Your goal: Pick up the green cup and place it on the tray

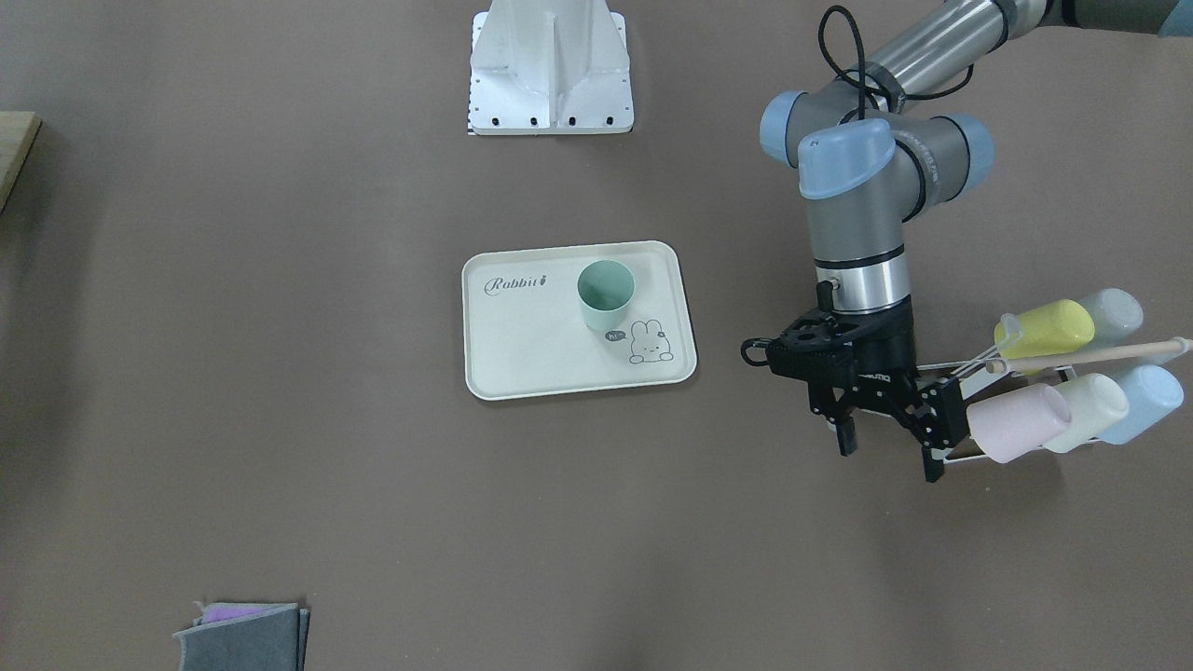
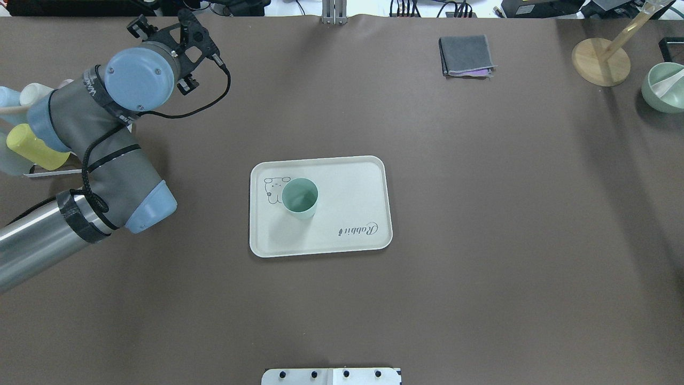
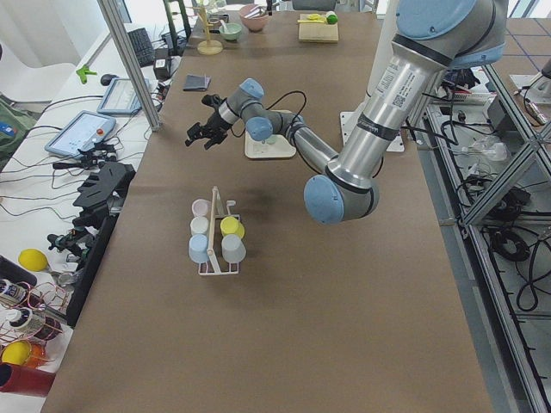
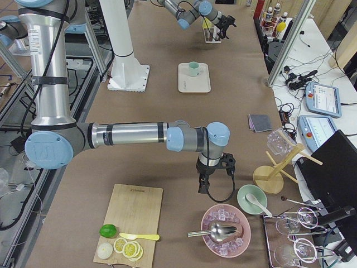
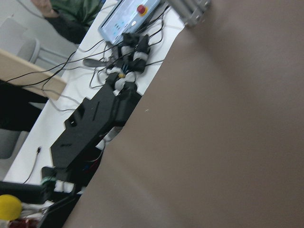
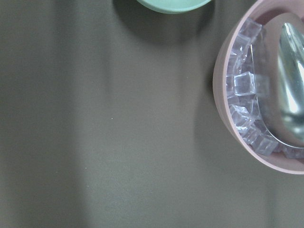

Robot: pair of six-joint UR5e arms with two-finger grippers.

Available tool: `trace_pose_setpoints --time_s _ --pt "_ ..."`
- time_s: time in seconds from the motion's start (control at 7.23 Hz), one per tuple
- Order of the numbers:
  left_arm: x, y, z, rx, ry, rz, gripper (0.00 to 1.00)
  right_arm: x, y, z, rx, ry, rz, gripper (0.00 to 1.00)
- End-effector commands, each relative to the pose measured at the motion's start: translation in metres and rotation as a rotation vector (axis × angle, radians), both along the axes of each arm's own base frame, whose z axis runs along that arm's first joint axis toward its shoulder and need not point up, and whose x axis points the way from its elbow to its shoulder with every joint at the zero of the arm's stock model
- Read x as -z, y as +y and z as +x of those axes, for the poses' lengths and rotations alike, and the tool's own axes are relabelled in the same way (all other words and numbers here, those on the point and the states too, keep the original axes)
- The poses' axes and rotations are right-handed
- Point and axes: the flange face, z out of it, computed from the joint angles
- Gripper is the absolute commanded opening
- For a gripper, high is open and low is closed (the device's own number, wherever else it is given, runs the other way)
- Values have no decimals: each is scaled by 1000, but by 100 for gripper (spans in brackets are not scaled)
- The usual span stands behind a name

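Observation:
The green cup stands upright on the cream tray, next to the bunny drawing; it also shows in the overhead view on the tray. My left gripper is open and empty. It hangs over the table well to the side of the tray, right beside a cup rack. My right gripper shows only in the exterior right view, far from the tray near two bowls. It is open.
A wire rack holds several pastel cups beside the left gripper. Folded grey cloths, a wooden stand and a green bowl sit at the far right. A pink bowl of ice lies under the right wrist.

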Motion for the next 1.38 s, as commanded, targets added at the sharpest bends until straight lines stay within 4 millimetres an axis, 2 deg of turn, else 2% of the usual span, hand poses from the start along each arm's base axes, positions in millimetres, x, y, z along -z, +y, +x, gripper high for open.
trace_pose_setpoints --time_s 0.0,0.14,0.28,0.41,0.55,0.69,0.83,0.97,1.11,1.24 --pt "-12 -10 -19 39 -52 -57 99 1 0 -1 0 -6 4 100" --pt "-8 -20 -35 35 -18 -88 99 0 0 -1 0 -6 4 100" --pt "1 -27 -60 27 42 -112 99 0 0 -1 0 -6 4 100" --pt "0 -29 -82 -10 101 -171 99 0 0 -1 0 -7 2 100" --pt "-3 -33 -125 -38 172 -279 99 3 -1 -1 1 -17 8 100" --pt "-9 -31 -179 -54 263 -404 99 -1 0 -1 1 -13 2 100" --pt "-27 -21 -231 -50 353 -526 99 -2 2 -1 1 -14 -3 100" --pt "-62 0 -281 -45 461 -637 99 -1 2 -1 1 -15 -1 100" --pt "-106 22 -320 -64 596 -743 99 0 1 -1 0 -13 1 100" --pt "-135 36 -350 -41 662 -795 99 -2 1 -1 0 -11 -3 100"
